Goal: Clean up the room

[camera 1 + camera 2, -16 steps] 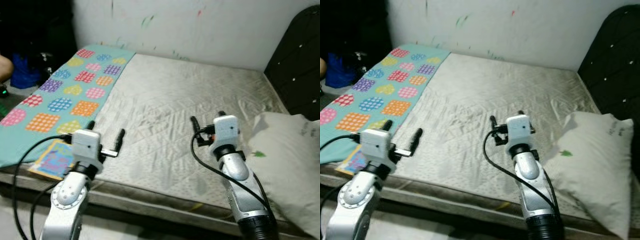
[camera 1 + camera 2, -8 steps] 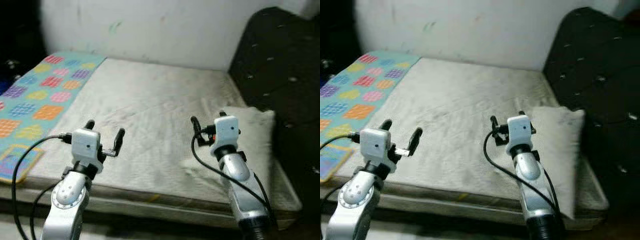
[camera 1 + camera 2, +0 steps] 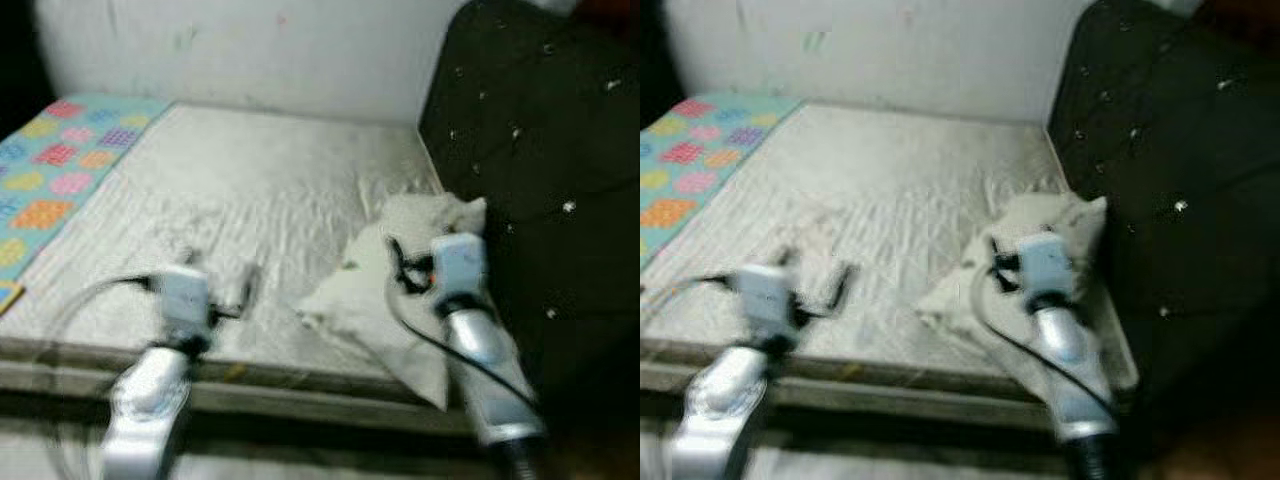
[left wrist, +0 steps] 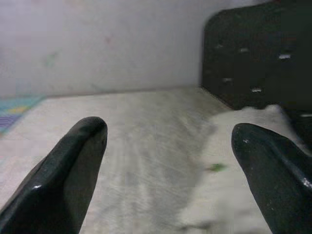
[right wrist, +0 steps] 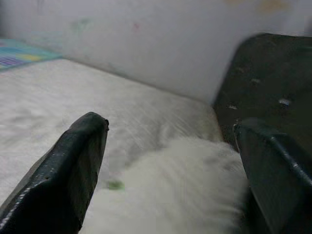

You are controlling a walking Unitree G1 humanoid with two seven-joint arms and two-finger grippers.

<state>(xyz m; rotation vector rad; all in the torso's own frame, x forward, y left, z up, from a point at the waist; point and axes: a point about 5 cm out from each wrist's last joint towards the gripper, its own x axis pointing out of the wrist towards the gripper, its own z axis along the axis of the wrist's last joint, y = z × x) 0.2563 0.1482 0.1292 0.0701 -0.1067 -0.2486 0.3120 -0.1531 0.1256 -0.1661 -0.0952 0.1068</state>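
- The camera has swung right since the earlier frames: the patterned blanket [image 3: 60, 160], teal with bright patches, has slid to the bed's far left edge.
- The quilted grey mattress [image 3: 230, 200] spans the middle, wrinkled and dull.
- Left tool [image 4: 170, 161], fingers spread wide and empty, hovers over the mattress's front edge.
- The soft white pillow [image 3: 385, 285], crumpled, lies at the bed's right end.
- Right tool [image 5: 175, 165], also spread, hangs just above it.
- The dark tufted headboard [image 3: 530, 150] now takes up the right side.

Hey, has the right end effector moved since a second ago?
Yes. It swung toward the headboard: earlier it hung over bare mattress short of the pillow, and now the right end effector hangs over the pillow, fingers open.
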